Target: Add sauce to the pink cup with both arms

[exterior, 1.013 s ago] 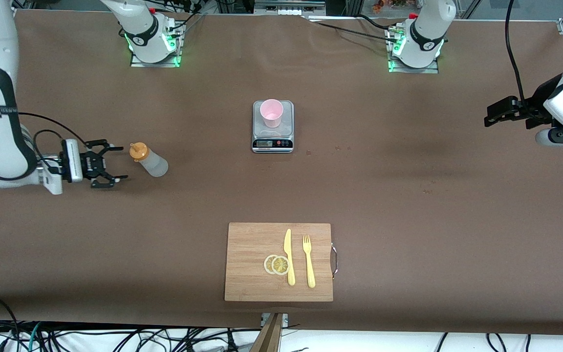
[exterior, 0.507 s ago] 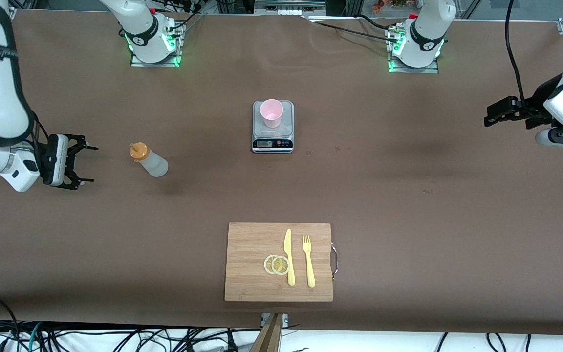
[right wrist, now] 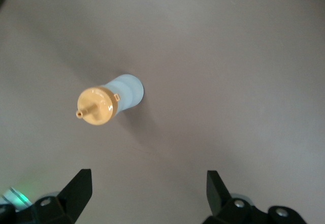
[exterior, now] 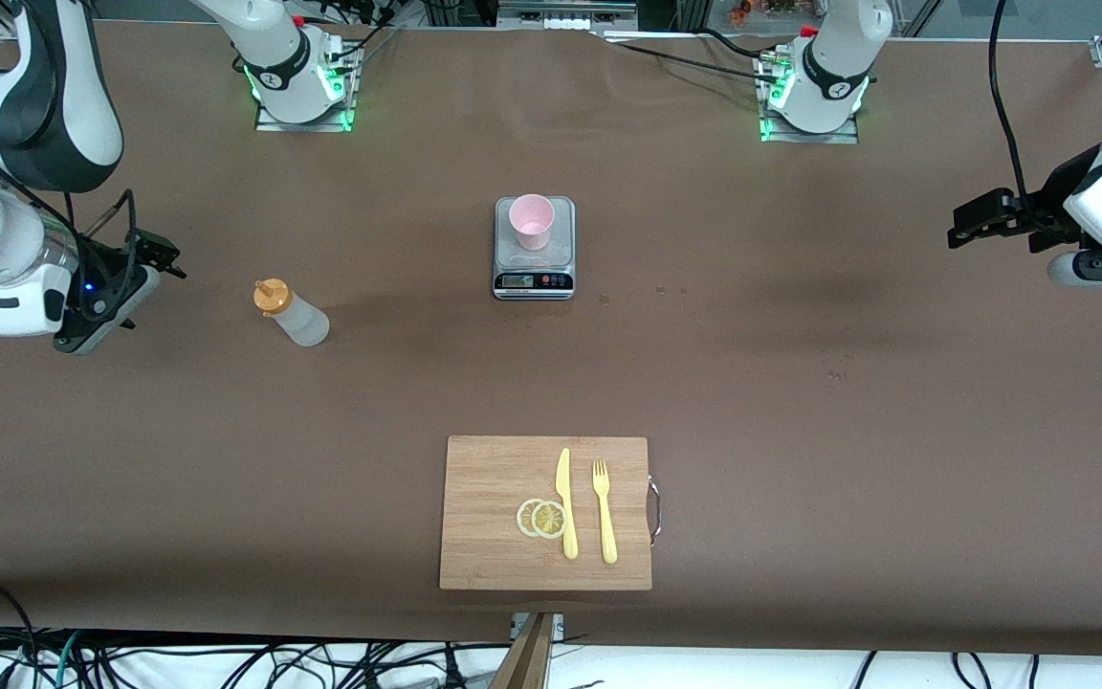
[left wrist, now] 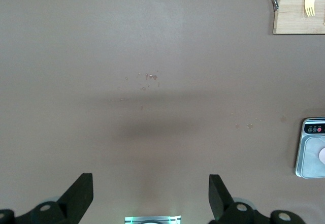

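While both arms hang clear of the bench, the scene reads as follows.

Sauce bottle (exterior: 290, 314): stands upright with its orange cap on, toward the right arm's end of the bench, near no edge.

Pink cup (exterior: 532, 221): upright on the scale (exterior: 534, 278), mid-bench, toward the edge where the bases stand; whether it holds sauce cannot be told.

Right gripper (exterior: 151, 260): up in the air by the bench's end, fingers spread wide on nothing, bottle just beside it.

Left gripper (exterior: 964, 226): waits over the other end, fingers wide apart, holding nothing.

Stage: fits a bottle yet to be fetched or one already set back.

Handling: any grasp should take the bottle's soft body squarely, below the cap, without squeezing sauce out.

Surroundings: cutting board (exterior: 494, 478) by the camera-side edge carries lemon slices (exterior: 541, 518), knife (exterior: 565, 502) and fork (exterior: 603, 510).

Obstacles: none between bottle and cup.
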`<state>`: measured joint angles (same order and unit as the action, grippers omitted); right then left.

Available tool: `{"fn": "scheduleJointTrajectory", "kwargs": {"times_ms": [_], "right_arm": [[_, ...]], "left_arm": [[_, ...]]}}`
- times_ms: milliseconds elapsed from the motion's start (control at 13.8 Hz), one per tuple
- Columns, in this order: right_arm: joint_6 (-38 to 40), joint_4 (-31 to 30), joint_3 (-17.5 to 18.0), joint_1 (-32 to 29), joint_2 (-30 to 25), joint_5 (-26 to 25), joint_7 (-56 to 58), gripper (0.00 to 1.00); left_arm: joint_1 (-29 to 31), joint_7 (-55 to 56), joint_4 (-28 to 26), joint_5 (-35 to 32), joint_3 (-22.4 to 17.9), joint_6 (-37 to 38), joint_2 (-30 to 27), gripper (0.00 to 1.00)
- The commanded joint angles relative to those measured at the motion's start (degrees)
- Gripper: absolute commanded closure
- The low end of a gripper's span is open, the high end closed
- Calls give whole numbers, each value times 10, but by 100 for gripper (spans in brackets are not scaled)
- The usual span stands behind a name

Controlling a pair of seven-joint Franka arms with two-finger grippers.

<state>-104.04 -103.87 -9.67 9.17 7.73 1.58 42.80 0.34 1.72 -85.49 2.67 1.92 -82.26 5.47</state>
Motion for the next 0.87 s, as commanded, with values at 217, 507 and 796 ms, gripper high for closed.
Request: {"fn": "scheduleJointTrajectory", "kwargs": {"times_ms": [217, 507, 796], "right_arm": [[119, 74, 35, -11, -17, -50, -242, 0], [195, 139, 54, -37, -19, -45, -449, 0], [211, 162, 54, -72, -31, -36, -502, 0]], "left_arm": [[-2, -5, 16, -7, -1, 8, 5, 0], [-3, -5, 16, -7, -1, 8, 5, 0], [-2, -5, 16, -7, -1, 8, 5, 0]]}}
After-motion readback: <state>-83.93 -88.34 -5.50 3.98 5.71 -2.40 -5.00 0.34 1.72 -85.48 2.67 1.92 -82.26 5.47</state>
